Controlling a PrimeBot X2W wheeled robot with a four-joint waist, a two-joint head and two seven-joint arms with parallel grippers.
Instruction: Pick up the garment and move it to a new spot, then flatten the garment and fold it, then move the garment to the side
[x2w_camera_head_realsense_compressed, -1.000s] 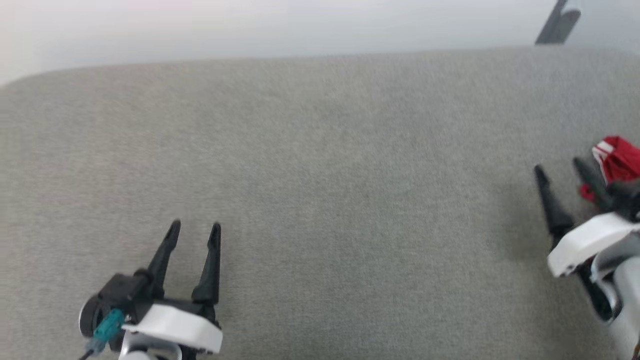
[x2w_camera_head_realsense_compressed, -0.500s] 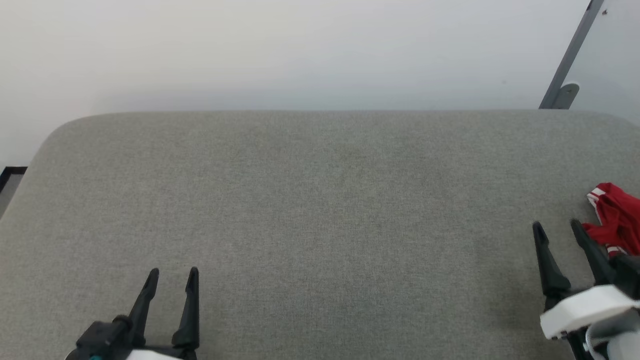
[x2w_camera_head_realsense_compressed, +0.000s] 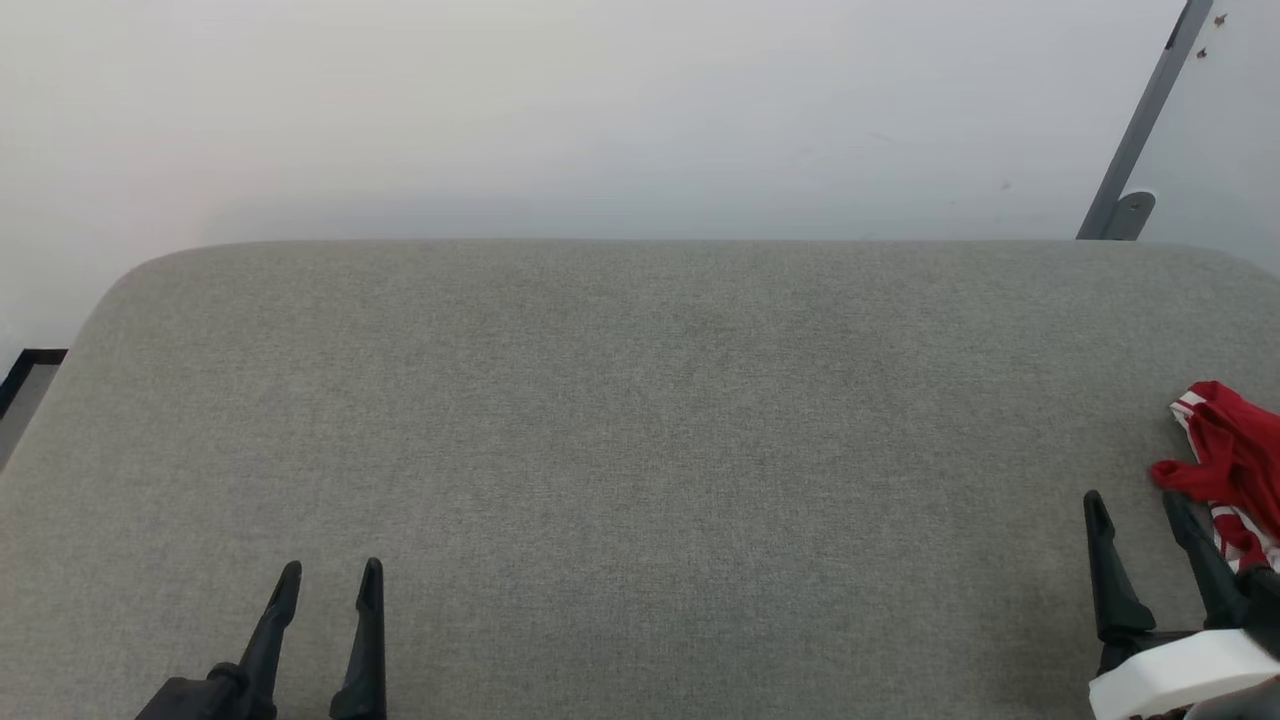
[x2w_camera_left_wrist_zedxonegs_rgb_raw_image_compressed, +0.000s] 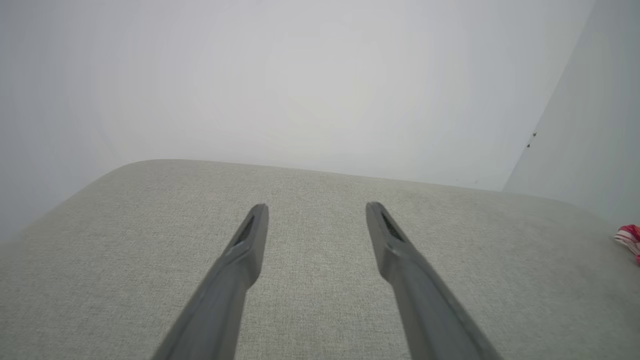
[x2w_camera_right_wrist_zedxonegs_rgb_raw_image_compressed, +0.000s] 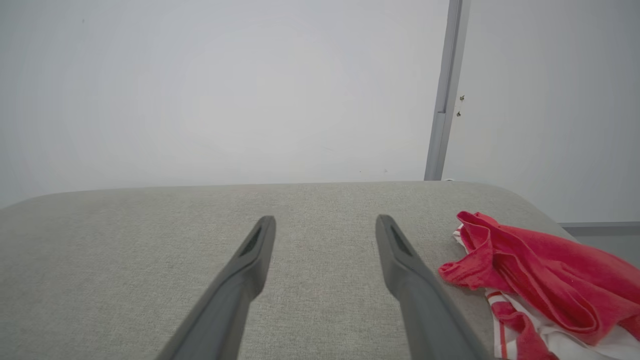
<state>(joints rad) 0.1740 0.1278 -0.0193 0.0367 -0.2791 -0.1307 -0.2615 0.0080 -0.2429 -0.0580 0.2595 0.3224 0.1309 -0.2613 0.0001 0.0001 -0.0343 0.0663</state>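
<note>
The garment (x2w_camera_head_realsense_compressed: 1230, 460) is a crumpled red heap with white striped edging at the far right edge of the grey padded table (x2w_camera_head_realsense_compressed: 640, 420). In the right wrist view the garment (x2w_camera_right_wrist_zedxonegs_rgb_raw_image_compressed: 540, 280) lies just right of my fingers, apart from them. My right gripper (x2w_camera_head_realsense_compressed: 1135, 502) stands open at the lower right, its tips a little left of the cloth, nothing between them. My left gripper (x2w_camera_head_realsense_compressed: 330, 572) is open and empty at the lower left, far from the cloth. A small bit of the garment (x2w_camera_left_wrist_zedxonegs_rgb_raw_image_compressed: 629, 236) peeks in at the right edge of the left wrist view.
A pale wall rises behind the table's rounded far edge. A grey metal post (x2w_camera_head_realsense_compressed: 1140, 130) stands at the back right corner. The table's left corner drops off to the floor (x2w_camera_head_realsense_compressed: 25, 385) at the left.
The head camera has tilted up, so the whole picture shifted down and more wall shows. Both grippers sit lower in the frame and stay open; the garment lies where it was.
</note>
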